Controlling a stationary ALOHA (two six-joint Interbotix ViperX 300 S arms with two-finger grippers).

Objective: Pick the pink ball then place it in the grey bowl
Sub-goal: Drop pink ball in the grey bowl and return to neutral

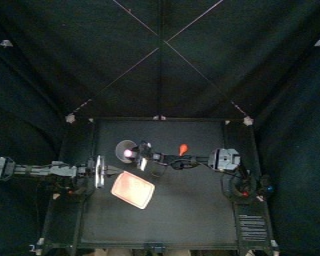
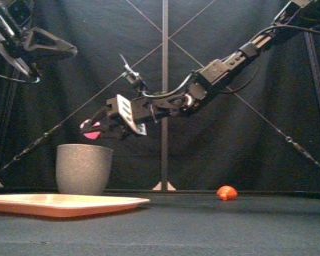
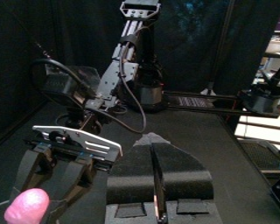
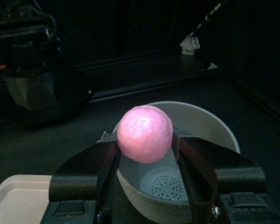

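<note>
The flat pink tray (image 2: 63,204) lies closest, at the lower left of the front frame, on the bench (image 2: 243,228). Just behind it the grey bowl (image 2: 84,168) stands upright.

The right gripper (image 2: 95,123) hangs over the bowl's rim. Its arm slants down from the upper right of the frame and past the middle. Its fingers (image 4: 102,175) are clenched on the pink ball (image 2: 89,128), one on each side. The ball is in the air above the bowl's open mouth and does not touch the bowl. In the right wrist view the bowl's mouth shows right behind the ball.

A small orange-red toy (image 2: 227,193) sits on the bench at the lower right, well apart from the bowl.

The left gripper (image 3: 152,140) rests at the left of the bench, seen from above. Its fingers are pressed together around nothing.
</note>
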